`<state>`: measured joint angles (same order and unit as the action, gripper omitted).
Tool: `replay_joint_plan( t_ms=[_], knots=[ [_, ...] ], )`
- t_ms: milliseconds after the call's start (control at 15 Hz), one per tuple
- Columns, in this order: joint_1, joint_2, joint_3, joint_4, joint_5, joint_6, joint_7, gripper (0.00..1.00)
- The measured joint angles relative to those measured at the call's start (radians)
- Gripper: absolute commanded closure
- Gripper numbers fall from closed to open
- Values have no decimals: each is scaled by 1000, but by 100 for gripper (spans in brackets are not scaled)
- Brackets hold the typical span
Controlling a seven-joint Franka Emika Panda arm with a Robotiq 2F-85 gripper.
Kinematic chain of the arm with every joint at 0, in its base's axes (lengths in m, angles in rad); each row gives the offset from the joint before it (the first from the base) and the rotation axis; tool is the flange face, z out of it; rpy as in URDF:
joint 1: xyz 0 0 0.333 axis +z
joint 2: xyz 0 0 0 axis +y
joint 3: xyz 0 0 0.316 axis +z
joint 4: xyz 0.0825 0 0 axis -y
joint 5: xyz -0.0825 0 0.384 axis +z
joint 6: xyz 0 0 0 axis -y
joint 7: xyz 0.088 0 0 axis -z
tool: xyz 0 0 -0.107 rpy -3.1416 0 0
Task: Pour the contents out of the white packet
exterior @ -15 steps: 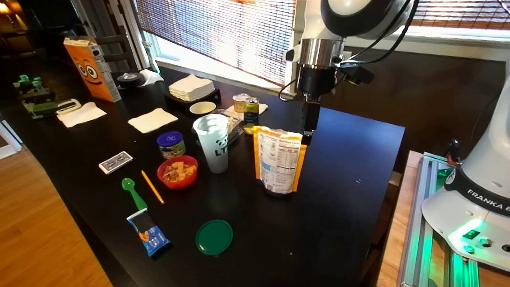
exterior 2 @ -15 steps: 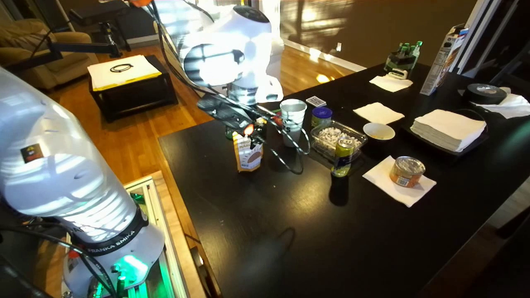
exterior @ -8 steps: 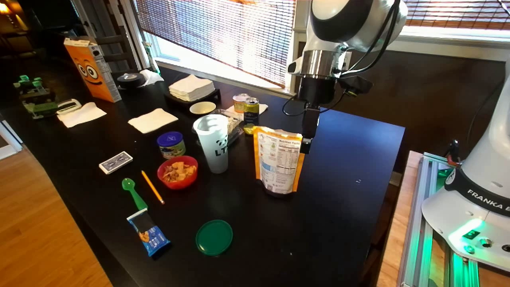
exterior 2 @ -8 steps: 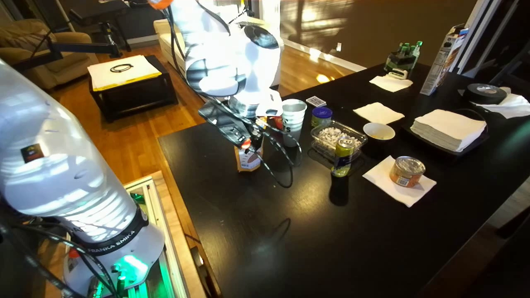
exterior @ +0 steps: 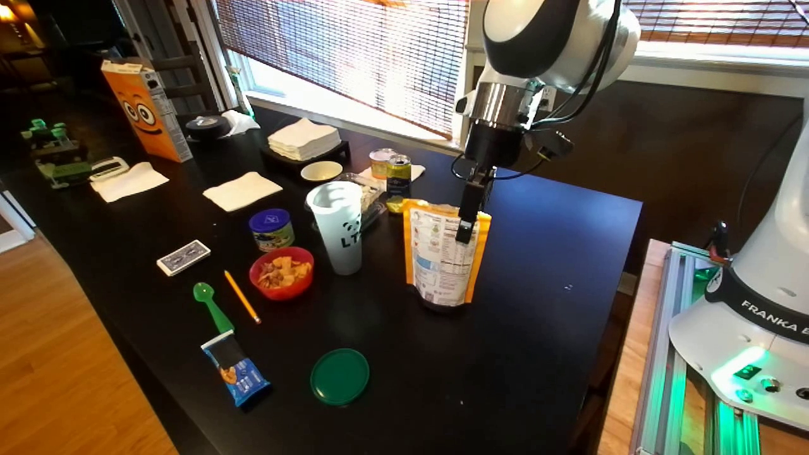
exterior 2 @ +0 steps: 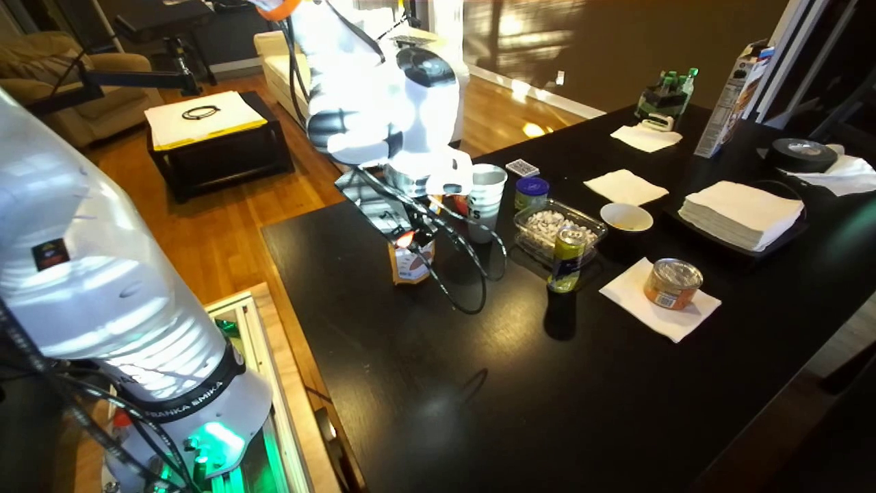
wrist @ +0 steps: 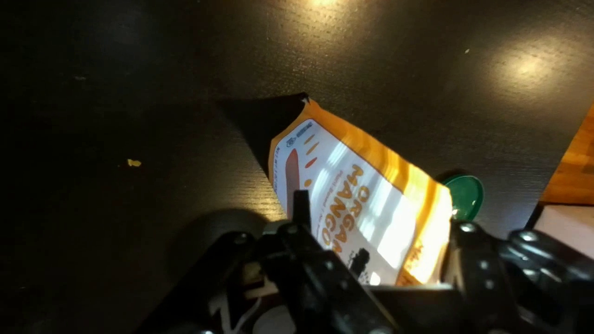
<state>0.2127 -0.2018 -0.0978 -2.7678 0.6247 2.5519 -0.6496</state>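
The gripper (wrist: 383,213) is spread around the packet (exterior: 441,265), which stands upright on the table (exterior: 518,360). The cup (exterior: 337,230) and bowl (exterior: 282,294) stand nearby, side by side; the lid (exterior: 340,376) lies apart.

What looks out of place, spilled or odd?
In the wrist view, a small yellow scrap lies loose on the table, apart from the white packet: looks like stray debris, source unclear. The packet stands upright.
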Motion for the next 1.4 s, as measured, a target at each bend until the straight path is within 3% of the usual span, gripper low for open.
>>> replay_joint_plan(
  t_ms=[200, 267, 667, 733, 800, 1067, 1400],
  knots=[
    [-17, 16, 19, 0, -13, 35, 30, 95],
    [-24, 17, 26, 1, -31, 42, 44, 99],
    [-76, 14, 62, 24, -322, 48, 198, 97],
    [-87, 13, 68, 30, -388, 48, 225, 64],
    [-98, 12, 74, 37, -454, 48, 249, 64],
    [-123, 10, 85, 63, -619, 48, 279, 37],
    [-132, 9, 64, 32, -642, 122, 249, 2]
  ],
)
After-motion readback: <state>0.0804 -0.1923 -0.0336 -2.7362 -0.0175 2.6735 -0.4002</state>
